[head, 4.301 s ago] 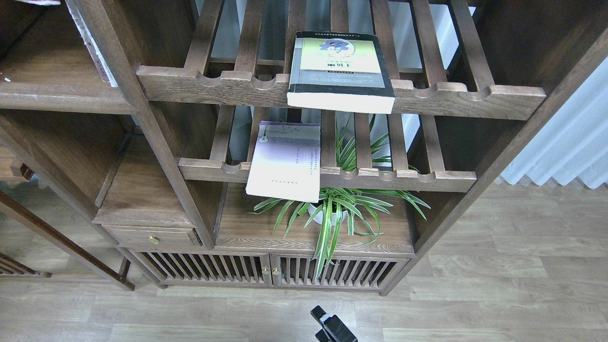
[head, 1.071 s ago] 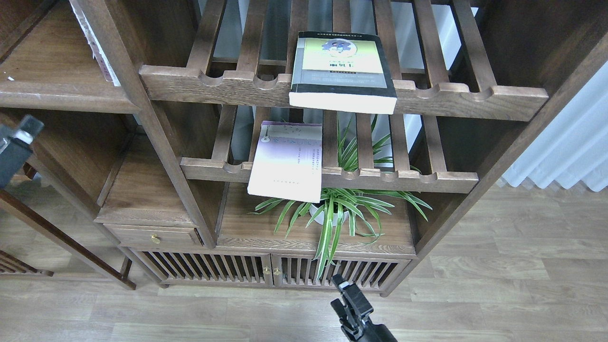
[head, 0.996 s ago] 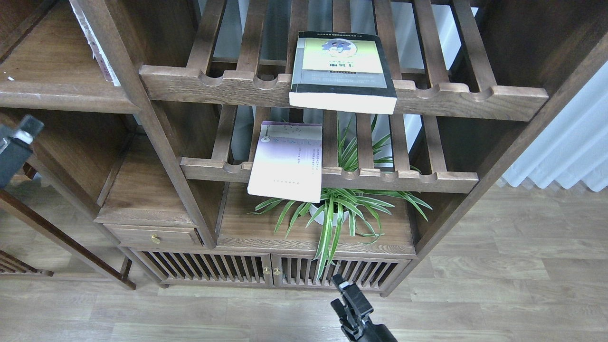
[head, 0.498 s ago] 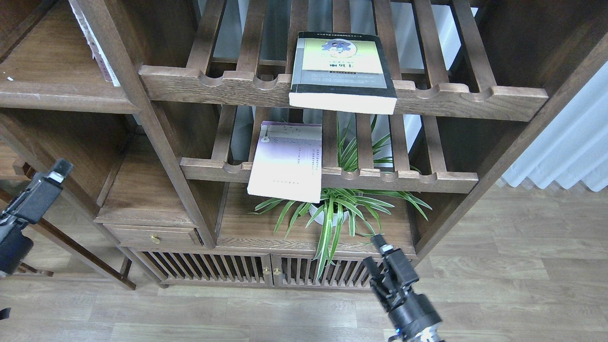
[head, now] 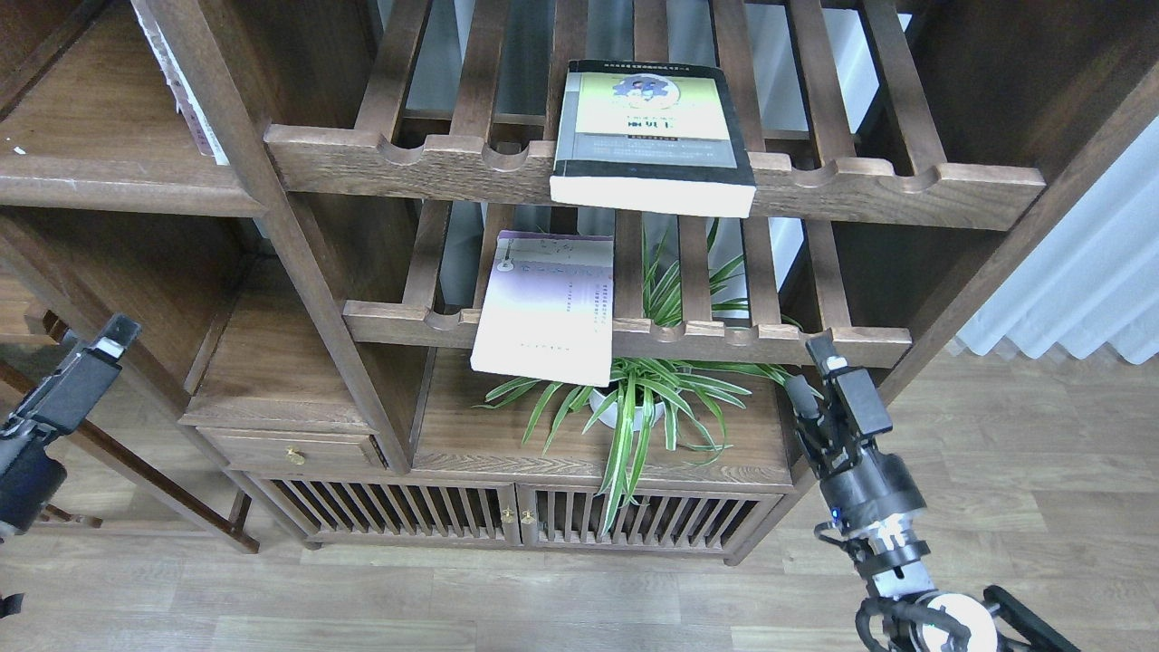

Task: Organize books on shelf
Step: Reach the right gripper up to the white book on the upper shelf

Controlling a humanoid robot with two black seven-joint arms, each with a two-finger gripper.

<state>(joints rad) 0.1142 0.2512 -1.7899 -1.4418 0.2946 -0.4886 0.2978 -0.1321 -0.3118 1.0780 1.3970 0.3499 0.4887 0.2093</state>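
A potted spider plant [head: 645, 398] stands above slatted cabinet doors [head: 516, 518], beside a small drawer [head: 292, 450].

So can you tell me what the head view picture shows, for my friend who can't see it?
Two books lie flat on slatted wooden racks: a black-grey book on the upper one, a pale lavender book below, both sticking out past the front rail. A spider plant sits underneath, and the right gripper rises beside it, holding nothing.

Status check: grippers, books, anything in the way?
Both grippers empty, right gripper open, left gripper unclear. Black-grey book on upper rack, lavender book on lower rack. Plant beneath.
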